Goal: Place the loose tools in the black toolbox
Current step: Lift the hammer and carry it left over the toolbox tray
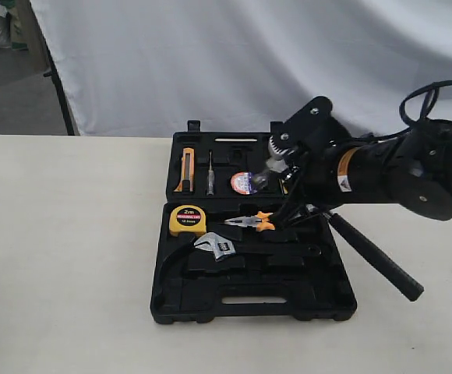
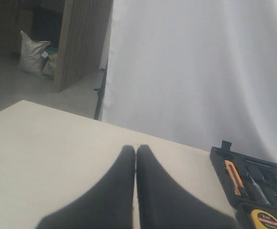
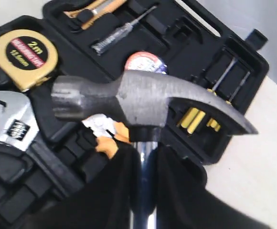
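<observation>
Nearest to us, the big black plastic toolbox [image 1: 249,312] lies open on the pale table [image 1: 54,249]. In its near half the silver adjustable wrench [image 1: 217,246] lies flat in a dip, so it looks put away. The round yellow tape measure [image 1: 187,220] sits at 10 o'clock from it. The orange-handled pliers [image 1: 251,223] sit at 2 o'clock.

Above the box's 2 o'clock side, the right gripper [image 3: 144,155] has its fingers closed on the steel claw hammer with the black handle [image 3: 143,98]. It grips the shiny neck right under the head, I think so the heavy head cannot swing. The hammer is up in the air, not in the box yet. The long curved dip at the box's 9 o'clock side may be its home.

In the far half sit the small tape roll with the blue-white label [image 1: 244,182], an orange knife [image 1: 185,170] and a thin screwdriver [image 1: 210,181]. Behind hangs a white cloth [image 1: 210,62].

Only the right wrist view shows the fingers hugging the neck. Only the outside view shows the black handle poking toward 4 o'clock, past the box's edge. Only the left wrist view shows the left gripper [image 2: 136,150]. Its fingers are pressed together, holding nothing, over the table.
</observation>
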Action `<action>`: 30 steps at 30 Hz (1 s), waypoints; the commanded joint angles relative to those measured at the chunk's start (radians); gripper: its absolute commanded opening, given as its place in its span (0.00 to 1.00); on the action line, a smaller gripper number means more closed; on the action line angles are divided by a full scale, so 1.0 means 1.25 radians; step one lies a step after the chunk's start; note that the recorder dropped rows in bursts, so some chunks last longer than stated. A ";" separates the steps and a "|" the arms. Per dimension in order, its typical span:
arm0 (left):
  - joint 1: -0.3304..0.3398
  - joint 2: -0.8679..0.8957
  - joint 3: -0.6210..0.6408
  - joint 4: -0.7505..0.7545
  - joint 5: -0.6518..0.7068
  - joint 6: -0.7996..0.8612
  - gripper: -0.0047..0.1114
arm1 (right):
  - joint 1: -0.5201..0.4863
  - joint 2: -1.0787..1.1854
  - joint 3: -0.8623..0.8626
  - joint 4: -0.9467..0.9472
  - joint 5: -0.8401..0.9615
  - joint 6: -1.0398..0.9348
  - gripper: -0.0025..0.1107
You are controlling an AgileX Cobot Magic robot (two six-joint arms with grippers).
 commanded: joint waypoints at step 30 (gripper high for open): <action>0.020 -0.003 -0.002 0.004 -0.006 -0.004 0.05 | 0.257 0.173 -0.261 0.439 0.338 -0.696 0.02</action>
